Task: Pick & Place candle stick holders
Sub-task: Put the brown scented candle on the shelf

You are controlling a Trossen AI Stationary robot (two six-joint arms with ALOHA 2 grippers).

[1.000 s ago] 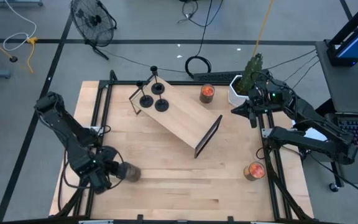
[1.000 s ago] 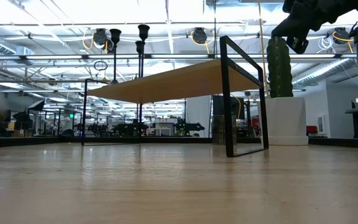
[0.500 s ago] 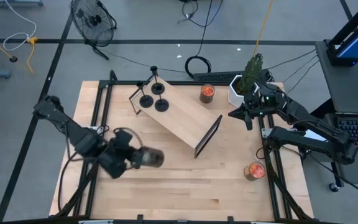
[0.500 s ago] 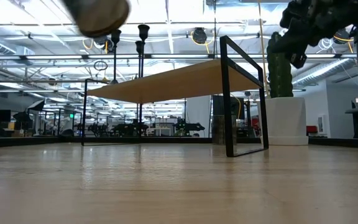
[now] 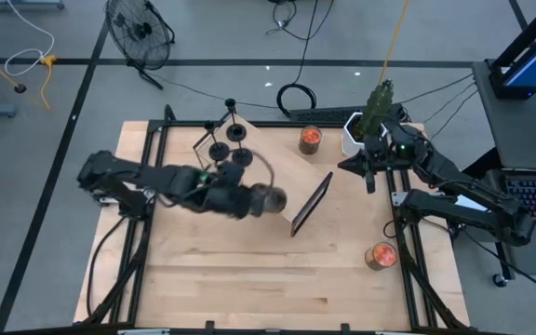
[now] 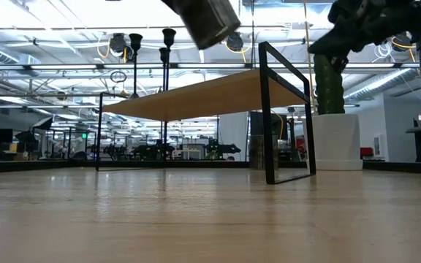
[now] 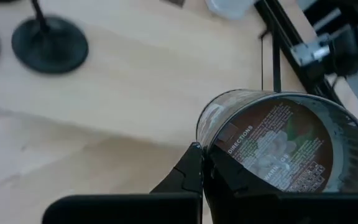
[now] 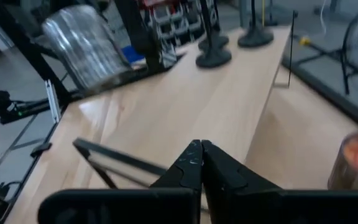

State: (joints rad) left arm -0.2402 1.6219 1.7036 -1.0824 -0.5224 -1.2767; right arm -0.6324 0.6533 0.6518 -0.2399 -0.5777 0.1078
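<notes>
Three candle stick holders (image 5: 229,149) stand at the far-left end of the wooden shelf (image 5: 273,177): two disc bases side by side on its top, a third at its far edge. From table level only their stems and cups rise above the board; the bases are hidden. The left gripper (image 5: 249,200) hangs over the middle of the shelf, its fingers closed on a glass jar (image 7: 288,146) with a printed label on its base. The jar's far side is cut off in the wrist view, and its top is cut off in the low view. The right gripper (image 5: 368,167) hovers beside the white pot (image 5: 352,135) at the table's far-right corner, fingers pressed together and empty. Two orange-filled jars (image 5: 311,139) sit on the table (image 5: 249,279), well apart.
</notes>
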